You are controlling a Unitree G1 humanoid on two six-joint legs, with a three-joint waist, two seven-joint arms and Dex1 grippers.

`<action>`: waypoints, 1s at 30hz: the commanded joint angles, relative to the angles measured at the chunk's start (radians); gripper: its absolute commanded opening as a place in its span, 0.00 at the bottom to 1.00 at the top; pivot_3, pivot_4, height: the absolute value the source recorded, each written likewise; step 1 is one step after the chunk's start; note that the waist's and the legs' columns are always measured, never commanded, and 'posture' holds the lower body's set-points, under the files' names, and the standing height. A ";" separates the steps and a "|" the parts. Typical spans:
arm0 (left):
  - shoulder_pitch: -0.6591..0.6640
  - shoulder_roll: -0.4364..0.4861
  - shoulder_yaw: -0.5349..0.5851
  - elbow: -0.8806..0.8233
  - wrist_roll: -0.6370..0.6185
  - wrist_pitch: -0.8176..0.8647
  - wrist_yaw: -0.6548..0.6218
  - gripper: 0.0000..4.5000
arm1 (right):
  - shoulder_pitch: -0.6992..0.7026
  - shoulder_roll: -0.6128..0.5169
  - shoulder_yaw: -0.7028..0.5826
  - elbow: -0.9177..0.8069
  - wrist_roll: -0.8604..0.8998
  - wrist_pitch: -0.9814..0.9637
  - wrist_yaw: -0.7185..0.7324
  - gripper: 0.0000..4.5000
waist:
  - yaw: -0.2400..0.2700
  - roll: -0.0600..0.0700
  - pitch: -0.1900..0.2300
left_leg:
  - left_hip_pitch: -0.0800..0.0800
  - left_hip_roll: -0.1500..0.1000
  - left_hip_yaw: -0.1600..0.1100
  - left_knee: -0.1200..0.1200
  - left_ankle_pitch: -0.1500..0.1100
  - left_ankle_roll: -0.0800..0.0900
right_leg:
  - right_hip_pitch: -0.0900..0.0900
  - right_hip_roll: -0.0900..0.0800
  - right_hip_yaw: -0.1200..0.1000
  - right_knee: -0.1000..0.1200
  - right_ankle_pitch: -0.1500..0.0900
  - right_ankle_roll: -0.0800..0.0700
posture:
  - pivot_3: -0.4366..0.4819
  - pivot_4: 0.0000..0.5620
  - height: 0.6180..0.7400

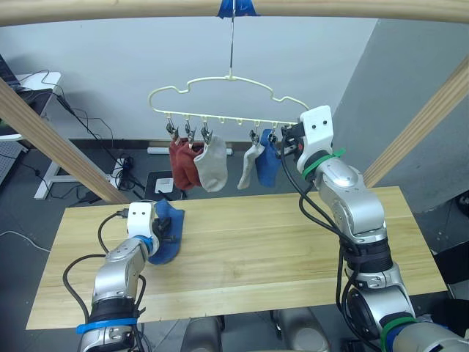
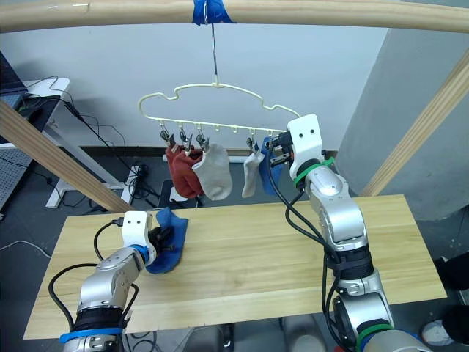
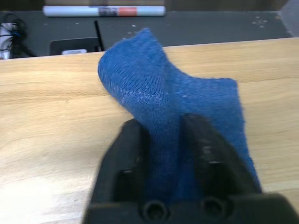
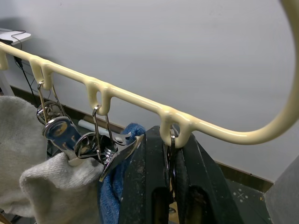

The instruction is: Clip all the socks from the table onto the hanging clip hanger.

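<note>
Our left gripper [image 3: 163, 140] pinches the last blue sock [image 1: 168, 229] on the table [image 1: 293, 249]; our right gripper [image 4: 170, 158] is closed on the hanger's [image 1: 227, 99] end clip [image 4: 172, 161]. A thin pinch may let the sock slip when lifted

matt knit blue sock [image 3: 187, 107], smooth pale wood table [image 1: 293, 257], glossy coated hanger [image 4: 140, 100], shiny metal clips [image 4: 100, 147].
</note>
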 commanded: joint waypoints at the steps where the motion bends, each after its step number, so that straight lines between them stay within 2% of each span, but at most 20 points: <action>1: 0.027 0.013 -0.105 -0.069 0.013 -0.055 -0.117 0.02 | -0.018 0.004 -0.001 -0.057 0.003 -0.003 -0.005 0.00 | 0.000 0.000 0.000 | 0.000 0.000 0.000 0.000 0.000 0.000 | 0.000 0.000 0.000 0.000 0.000 0.000 | 0.29 0.47 1.00; 7: 0.020 -0.029 -0.305 -0.329 -0.076 -0.065 -0.334 0.01 | -0.024 0.002 -0.013 -0.064 0.007 0.007 -0.012 0.00 | 0.002 0.000 0.000 | -0.002 0.000 0.000 0.000 0.000 0.000 | 0.000 -0.002 0.000 -0.001 0.000 0.000 | 0.27 0.47 1.00; 14: -0.017 -0.148 -0.418 -0.490 -0.162 0.007 -0.342 0.01 | -0.034 0.000 -0.026 -0.077 0.011 0.026 -0.019 0.00 | -0.006 0.000 0.000 | -0.001 0.000 0.001 0.000 0.000 0.000 | 0.000 0.000 0.001 -0.001 0.000 0.000 | 0.25 0.46 1.00; 22: -0.077 -0.290 -0.427 -0.419 -0.153 -0.055 -0.261 0.01 | -0.044 -0.001 -0.033 -0.077 0.017 0.039 -0.020 0.00 | -0.005 0.000 0.000 | -0.001 0.000 0.001 0.000 0.000 0.000 | 0.000 0.001 0.001 -0.001 0.000 0.000 | 0.25 0.45 1.00; 30: -0.185 -0.418 -0.341 -0.288 -0.235 -0.006 -0.182 0.01 | -0.052 0.007 -0.042 -0.080 0.028 0.057 -0.020 0.00 | -0.006 0.000 0.000 | -0.001 -0.001 0.001 0.000 0.000 0.000 | 0.000 0.001 0.001 -0.001 0.000 0.000 | 0.24 0.45 1.00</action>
